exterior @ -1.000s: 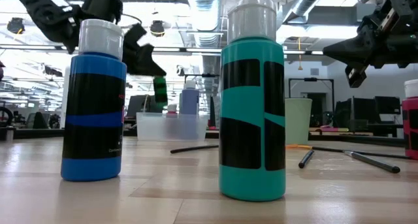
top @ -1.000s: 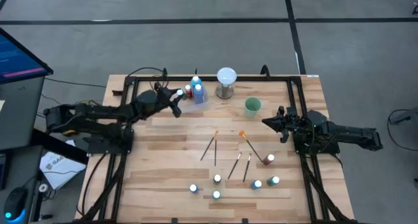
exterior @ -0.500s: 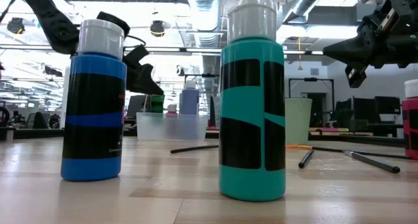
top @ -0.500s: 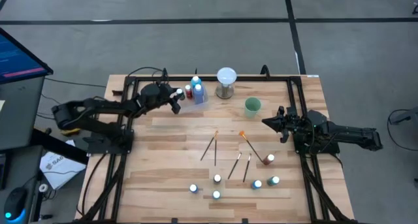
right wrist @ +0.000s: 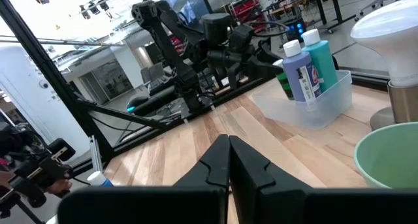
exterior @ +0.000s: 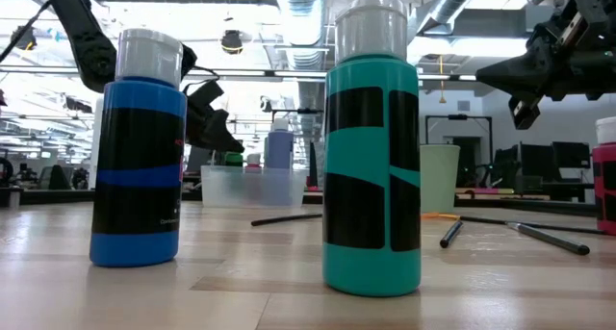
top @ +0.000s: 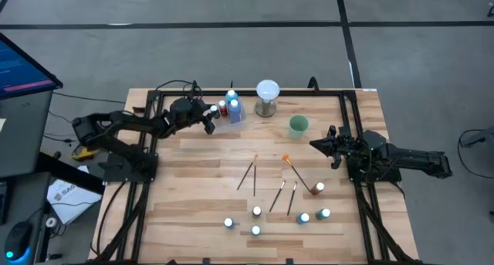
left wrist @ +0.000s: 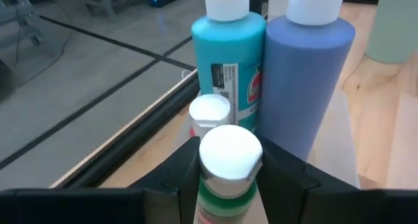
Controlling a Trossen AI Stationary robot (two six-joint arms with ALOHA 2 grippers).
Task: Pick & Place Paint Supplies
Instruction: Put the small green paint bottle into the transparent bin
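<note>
My left gripper [top: 210, 117] is at the near-left end of a clear bin [top: 229, 118] by the far edge, shut on a green paint bottle [left wrist: 227, 160] with a white cap. In the bin stand a teal bottle [left wrist: 228, 44], a blue bottle [left wrist: 307, 80] and a red one [left wrist: 208, 112]. More bottles [top: 256, 212] stand near the table's front. Thin brushes [top: 247, 173] lie flat mid-table. My right gripper [top: 315, 144] hovers shut at the right, near a green cup [top: 299, 125]. My left gripper pinches the green bottle between its two fingers [left wrist: 177, 172] on the upper body [left wrist: 225, 192] just under the white cap. The fingers come roughly level from the table's left. The bottle stands upright with its lower part down inside the clear bin [exterior: 248, 184]; its base is hidden.
A white globe on a metal base [top: 267, 96] stands at the far edge beside the bin. In the low view a blue bottle [exterior: 140, 157] and a teal bottle [exterior: 372, 157] stand close to the camera. Dark frame rails [top: 147, 172] run along both table sides.
My left gripper has carried the green bottle downward, and the bottle now sits lower, behind the clear bin's rim. The left arm's elbow has swung toward the far edge. The fingers stay shut on the bottle.
</note>
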